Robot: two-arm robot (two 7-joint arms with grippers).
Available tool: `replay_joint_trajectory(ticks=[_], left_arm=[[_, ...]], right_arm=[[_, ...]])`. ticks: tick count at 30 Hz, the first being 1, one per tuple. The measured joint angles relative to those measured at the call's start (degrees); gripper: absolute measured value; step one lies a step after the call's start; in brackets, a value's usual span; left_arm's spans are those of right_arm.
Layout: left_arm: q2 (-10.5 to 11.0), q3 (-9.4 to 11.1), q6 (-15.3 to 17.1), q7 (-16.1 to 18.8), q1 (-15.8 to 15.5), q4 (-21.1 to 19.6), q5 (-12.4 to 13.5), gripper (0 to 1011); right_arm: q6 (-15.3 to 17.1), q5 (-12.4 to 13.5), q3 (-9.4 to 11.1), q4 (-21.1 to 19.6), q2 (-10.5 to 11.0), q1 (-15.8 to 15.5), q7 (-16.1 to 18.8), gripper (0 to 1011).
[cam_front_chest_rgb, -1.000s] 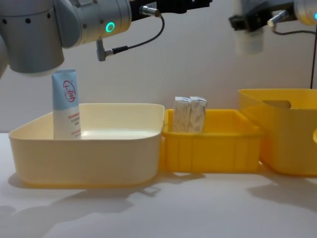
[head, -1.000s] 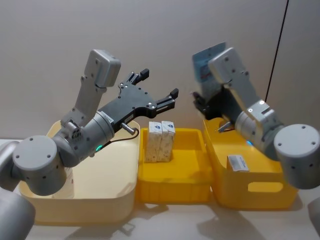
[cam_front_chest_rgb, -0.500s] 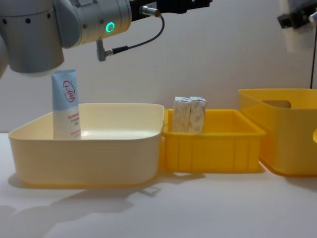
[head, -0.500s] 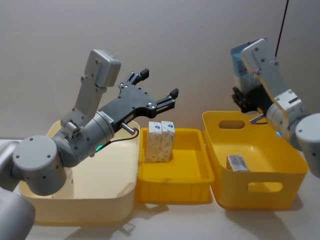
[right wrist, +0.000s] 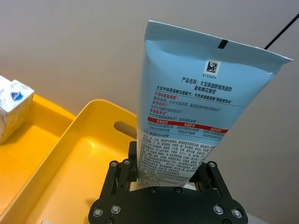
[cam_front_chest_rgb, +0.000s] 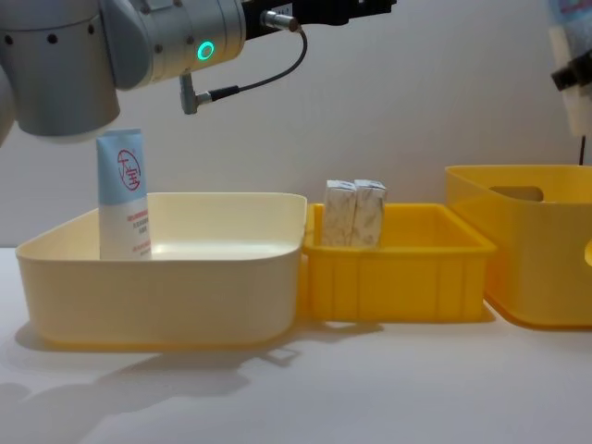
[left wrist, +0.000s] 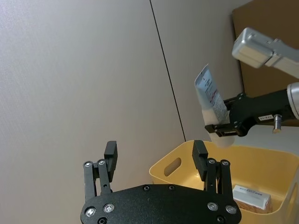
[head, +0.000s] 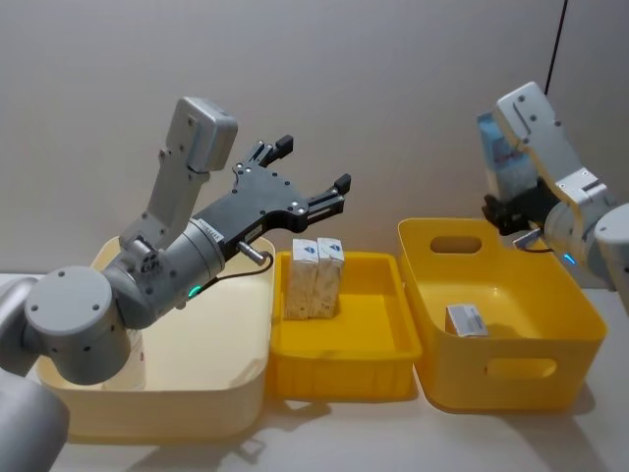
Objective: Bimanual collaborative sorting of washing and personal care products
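A tube point(right wrist: 196, 116) is held clamped in the right gripper point(head: 513, 208) at the frame's upper right, above the yellow bin point(head: 511, 379). The left gripper point(head: 307, 172), jaws wide and empty, is raised at upper centre. No handover appears pending, so no alignment is needed. Another tube point(cam_front_chest_rgb: 123, 194) stands in the cream bin point(cam_front_chest_rgb: 166, 296); cartons point(head: 314, 277) occupy the middle tray point(head: 339, 369). A plain wall is seen behind.

My four camera views on the sorting table

My head camera looks down on all three bins; my chest camera looks level across them, sharing the middle yellow bin point(head: 344, 324) and its cartons point(cam_front_chest_rgb: 355, 213); wrist cameras sit close, facing the far wall.
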Motion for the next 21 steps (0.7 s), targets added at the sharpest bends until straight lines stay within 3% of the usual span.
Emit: replay_joint_trajectory(ticks=[5,15,21], left_arm=[[0.00,0.00,0.00,0.00,0.00,0.00,0.00,1000],[0.00,0.00,0.00,0.00,0.00,0.00,-0.01,1000],[0.00,0.00,0.00,0.00,0.00,0.00,0.00,1000]], right_arm=[[1.58,0.37,-0.37,3.74,-0.39,2.21,2.31,598],[3.40,1.30,-1.61,14.10,-1.78,7.84,7.94,918],[3.48,1.67,-2.17,19.48,-2.67,10.63,10.45,1001]])
